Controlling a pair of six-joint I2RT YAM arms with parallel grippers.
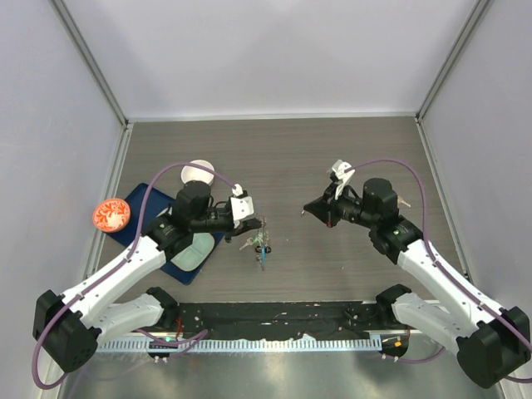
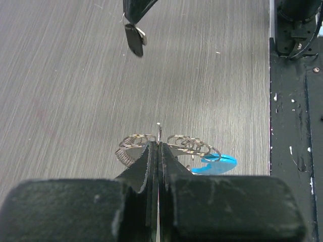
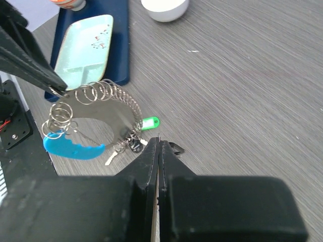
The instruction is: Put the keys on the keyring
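**Keyring** [image 3: 101, 92], with blue tag [image 3: 70, 148], hangs at mid-table, its wire pinched in the closed left gripper [image 2: 159, 143]. The key [image 2: 135, 40] is clamped in the closed right gripper [image 3: 159, 146], apart from the ring. Risk: the thin wire could swivel in the pinch, or the key could twist, so the approach misses. The ring's opening and the key's hole cannot be made out, and its shaft is hidden.
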